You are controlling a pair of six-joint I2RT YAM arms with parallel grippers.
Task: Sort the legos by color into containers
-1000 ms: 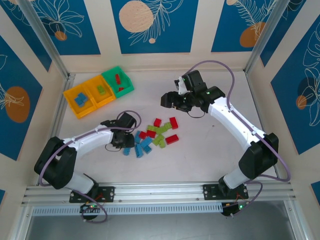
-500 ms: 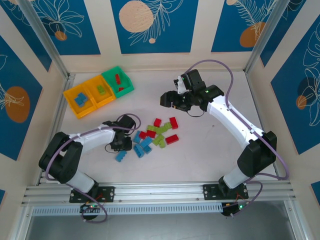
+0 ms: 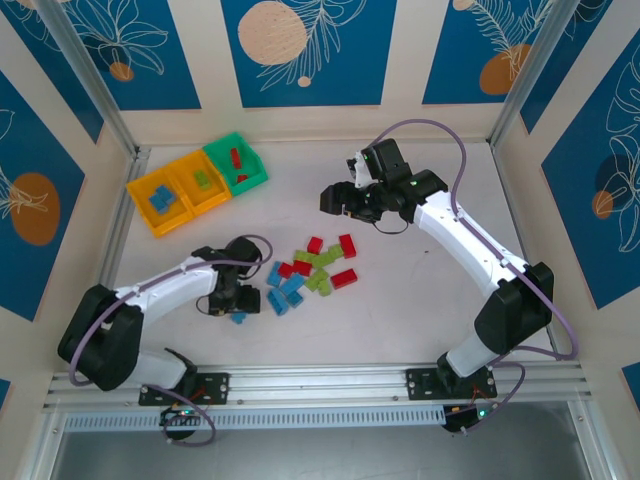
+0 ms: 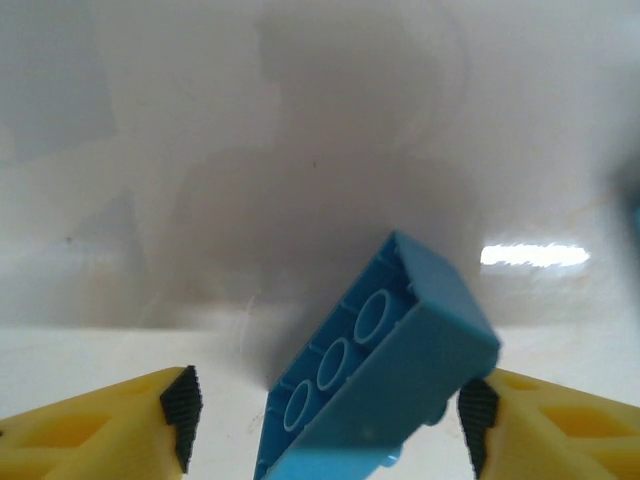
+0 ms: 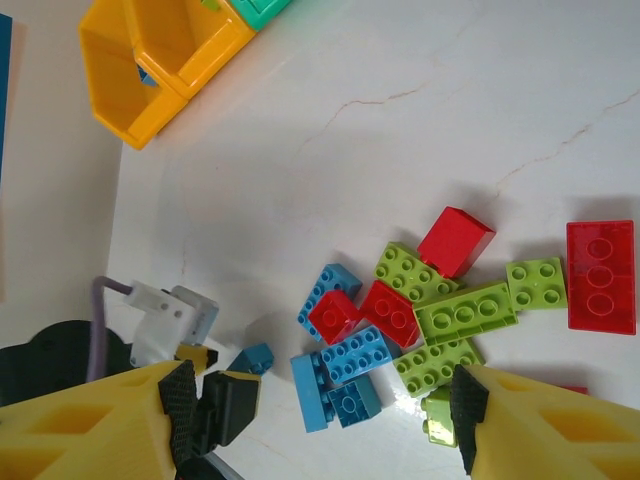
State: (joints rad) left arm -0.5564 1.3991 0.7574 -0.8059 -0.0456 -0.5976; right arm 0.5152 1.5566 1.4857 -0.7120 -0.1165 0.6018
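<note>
- The left gripper (image 3: 233, 304) is hanging low over the white table (image 3: 400, 320), at 8 o'clock from the pile of legos (image 3: 310, 265); its jaws are standing spread apart, pinching nothing.
- A loose blue lego (image 4: 385, 370) is lying between its fingers (image 4: 182, 410), tipped over with its hollow bottom showing; it is sitting right by the finger at 3 o'clock in the wrist view, and a gap is showing by the finger at 9 o'clock.
- The right gripper (image 3: 335, 200) is hanging above the table at 12 o'clock from the pile; its jaws are standing wide apart, with nothing between them.
- The pile is sitting near the middle of the table; red, blue and lime green legos are lying mixed up there, many touching each other.
- The three containers (image 3: 183, 193) are sitting joined in a row at 10 o'clock from the pile; a blue piece (image 3: 163, 200) is lying in the end yellow bin (image 3: 144, 210), a green piece (image 3: 203, 180) in the middle yellow bin (image 3: 212, 204), and red pieces (image 3: 235, 157) in the green bin (image 3: 256, 160).
</note>
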